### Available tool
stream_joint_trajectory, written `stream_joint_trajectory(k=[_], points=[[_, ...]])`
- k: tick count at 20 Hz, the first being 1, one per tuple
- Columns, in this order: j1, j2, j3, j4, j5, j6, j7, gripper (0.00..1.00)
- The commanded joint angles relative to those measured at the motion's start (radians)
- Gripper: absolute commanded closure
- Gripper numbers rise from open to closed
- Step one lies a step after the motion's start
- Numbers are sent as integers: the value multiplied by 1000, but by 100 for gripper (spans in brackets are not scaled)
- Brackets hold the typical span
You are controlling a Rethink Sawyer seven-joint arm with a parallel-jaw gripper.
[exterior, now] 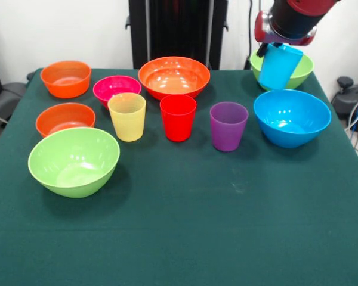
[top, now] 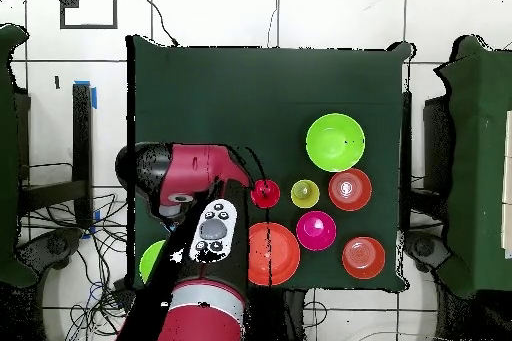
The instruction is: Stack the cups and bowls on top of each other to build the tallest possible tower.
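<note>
Although nothing is stacked yet, the hand (exterior: 278,50) at the front view's upper right is clamped on the light blue cup (exterior: 279,67), lifted above the far green bowl. All other cups and bowls sit singly on the surface (exterior: 185,226).

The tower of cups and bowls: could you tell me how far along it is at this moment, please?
Done: nothing is stacked; the yellow cup, red cup, purple cup and every bowl, such as the blue bowl, sit separately on the table. In hand: the gripper holds the light blue cup lifted and tilted above the far corner. Left: placing it and building the whole stack.
</note>
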Motion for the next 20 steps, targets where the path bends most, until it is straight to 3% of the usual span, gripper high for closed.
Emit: stream_joint_trajectory(k=[1,9,20], points=[[-10,21,102,76,32,-106,117,100],[-7,65,119,45,74,-156,155,100],[21,78,98,-26,89,-102,185,100]])
